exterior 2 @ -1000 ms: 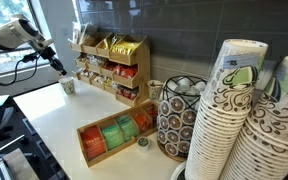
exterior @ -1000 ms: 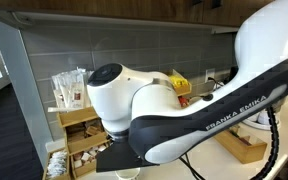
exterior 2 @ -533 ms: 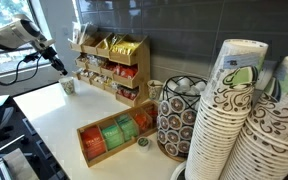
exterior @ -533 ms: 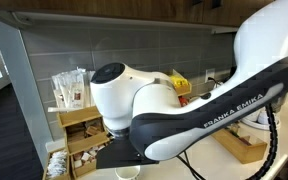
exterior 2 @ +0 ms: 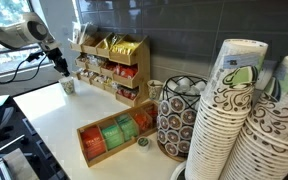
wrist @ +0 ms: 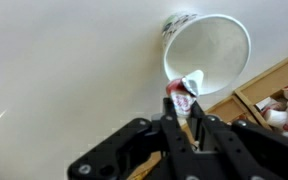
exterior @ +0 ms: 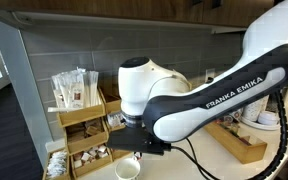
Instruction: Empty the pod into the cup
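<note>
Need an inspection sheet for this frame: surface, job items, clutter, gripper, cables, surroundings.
Surface: white counter; no spill seen.
Job's things: white cup upright on the counter; pod at the cup's rim in the wrist view.
Clutter: wooden organiser of packets at the wall; wooden tray of packets; stacked patterned cups.
Grippers: gripper shut on the pod.
Cables: black cable hanging beside the arm.
Surroundings: grey tiled wall; window.
</note>
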Tool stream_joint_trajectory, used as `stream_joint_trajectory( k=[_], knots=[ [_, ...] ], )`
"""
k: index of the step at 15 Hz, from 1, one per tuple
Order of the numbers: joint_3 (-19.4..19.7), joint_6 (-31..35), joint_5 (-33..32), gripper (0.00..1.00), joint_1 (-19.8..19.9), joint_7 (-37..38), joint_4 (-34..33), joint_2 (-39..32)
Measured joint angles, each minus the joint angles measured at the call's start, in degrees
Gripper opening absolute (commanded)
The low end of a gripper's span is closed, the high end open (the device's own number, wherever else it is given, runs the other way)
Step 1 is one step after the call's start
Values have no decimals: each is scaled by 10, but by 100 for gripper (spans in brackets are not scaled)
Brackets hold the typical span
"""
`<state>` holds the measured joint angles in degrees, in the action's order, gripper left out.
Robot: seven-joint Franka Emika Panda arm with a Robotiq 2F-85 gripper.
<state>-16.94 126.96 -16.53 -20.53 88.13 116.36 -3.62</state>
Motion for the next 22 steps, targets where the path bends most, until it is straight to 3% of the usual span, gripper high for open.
stream_joint_trajectory(
  k=[14, 22],
  knots=[
    [11, 235, 267, 5, 45, -5, 294, 146],
    [12, 325, 437, 5, 35, -12, 388, 167]
  ],
)
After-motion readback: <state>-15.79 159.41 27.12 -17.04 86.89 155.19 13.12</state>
